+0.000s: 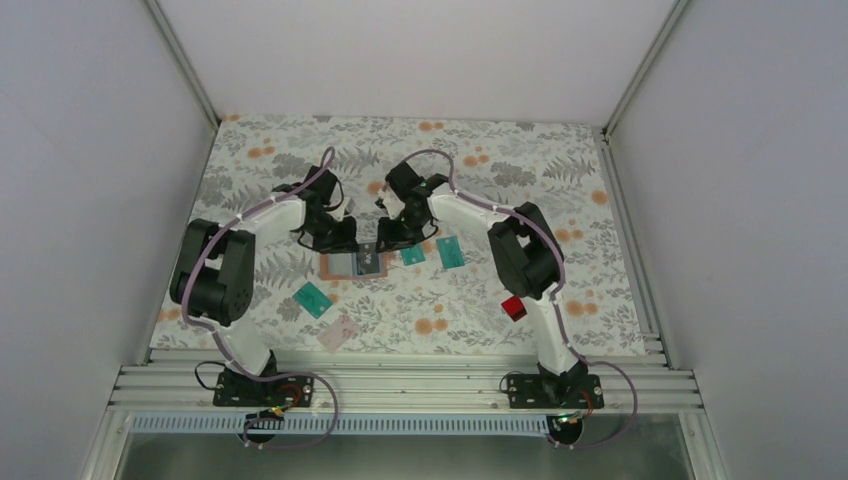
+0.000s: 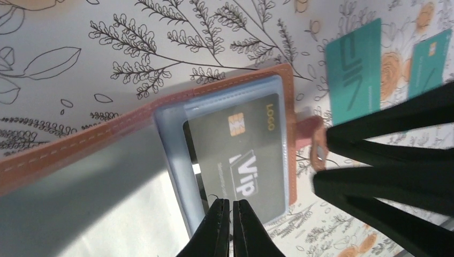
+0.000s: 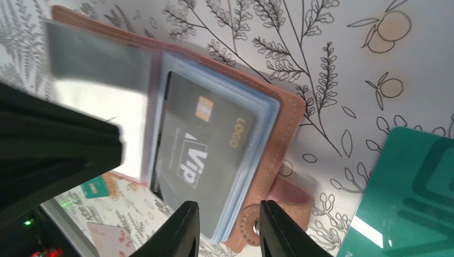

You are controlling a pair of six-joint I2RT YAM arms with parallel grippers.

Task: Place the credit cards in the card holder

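The card holder (image 1: 345, 266) is laid open on the counter (image 1: 480, 310), between the 2 arms. A black card (image 2: 235, 155) is tucked in its clear sleeve. The left fingers (image 2: 231, 214) are almost closed over the sleeve's edge; whether anything is pinched cannot be told. The right fingers (image 1: 388, 242) are held apart, with the holder's snap edge between them. A green card (image 1: 451, 251) is laid near the holder's right side.

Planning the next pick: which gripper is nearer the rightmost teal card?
Right. The right gripper is at the card holder's right edge, toward the teal card; the left gripper is over the holder's middle.
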